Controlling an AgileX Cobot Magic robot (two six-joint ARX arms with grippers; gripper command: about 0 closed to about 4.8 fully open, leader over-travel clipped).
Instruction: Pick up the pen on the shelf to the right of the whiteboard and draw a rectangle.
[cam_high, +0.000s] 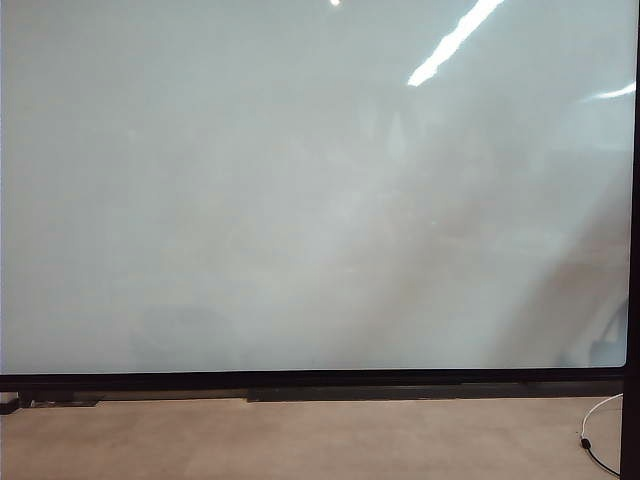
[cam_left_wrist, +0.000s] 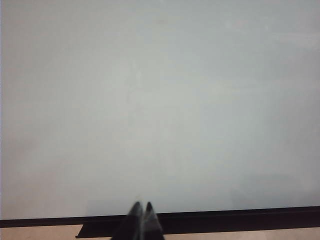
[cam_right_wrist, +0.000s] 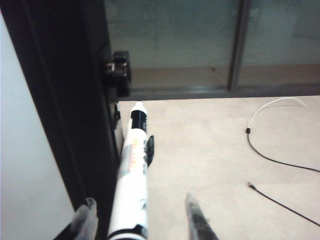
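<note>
The whiteboard (cam_high: 300, 200) fills the exterior view, glossy white with a thin black frame, and neither gripper shows there. No rectangle shows on it. In the right wrist view the pen (cam_right_wrist: 133, 165), white with a black band and orange print, lies along the board's black right frame (cam_right_wrist: 75, 100). Of the shelf I see only a small black lip (cam_right_wrist: 149, 149) beside it. My right gripper (cam_right_wrist: 141, 217) is open, with one finger on each side of the pen's near end, apart from it. My left gripper (cam_left_wrist: 142, 209) is shut and empty, at the whiteboard's (cam_left_wrist: 160, 100) lower edge.
A black bracket (cam_right_wrist: 119, 75) sticks out of the frame just beyond the pen's far end. A black cable (cam_right_wrist: 272, 161) and a white cable (cam_right_wrist: 275, 102) lie on the beige floor. A glass wall (cam_right_wrist: 200, 40) stands behind. A dark ledge (cam_high: 400, 393) runs under the board.
</note>
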